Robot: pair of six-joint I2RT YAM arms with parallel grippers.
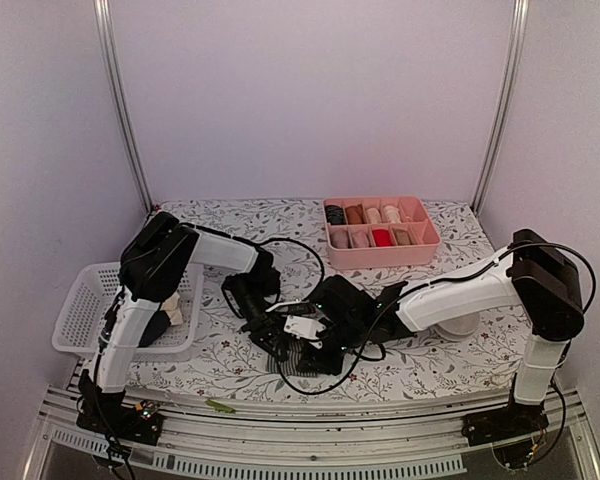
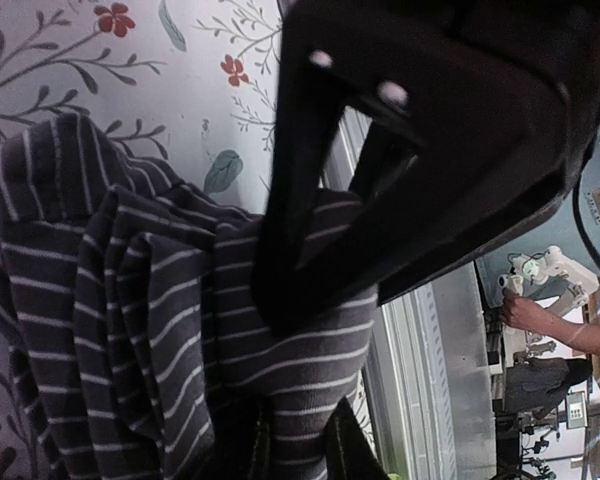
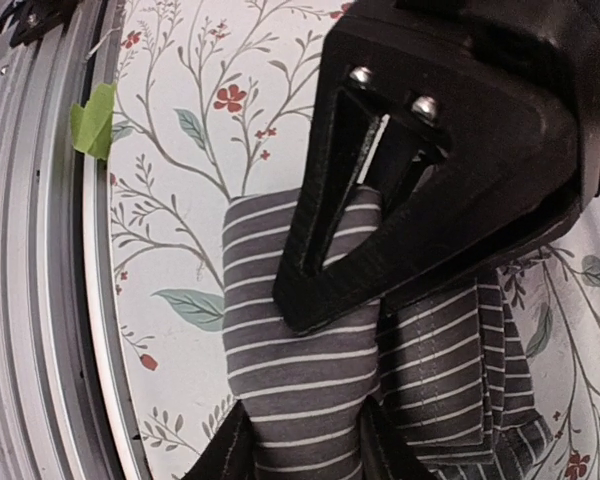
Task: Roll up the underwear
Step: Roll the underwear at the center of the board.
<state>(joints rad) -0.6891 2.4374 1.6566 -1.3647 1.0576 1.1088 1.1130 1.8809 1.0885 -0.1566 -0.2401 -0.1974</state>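
- Striped underwear [image 2: 130, 300]: grey with thin white stripes, bunched in thick folds on the floral table [image 1: 280, 225], at its near edge, roughly midway between the two arm bases.
- Left gripper [image 2: 290, 385]: closed on a thick layer of the striped cloth, one finger on top, the other beneath, fabric pinched between.
- Right gripper [image 3: 300, 390]: one finger on each side of a rolled fold of the same garment, with cloth filling the gap. Cannot tell whether clamped firmly or only closing around it.
- Governing relation: rolled fold in line with the right fingers, long axis parallel to the near table edge and just beside it. Looser, flatter layers on the side away from that edge.
- Reach: both grippers in contact with the garment and meeting over it, so no approach needed from either arm.
- Probable step: forming the roll. Judged requirement for the coming move: turn across the long axis, toward the loose layers, with the right grip holding the cloth.
- Probable hazard: drift of the cloth toward the near edge.
- Elsewhere: white mesh basket [image 1: 85, 310] at the left holding other cloth; pink divided tray [image 1: 425, 240] at the far edge, slightly right of the middle, holding rolled pieces. Both well apart from the working point.
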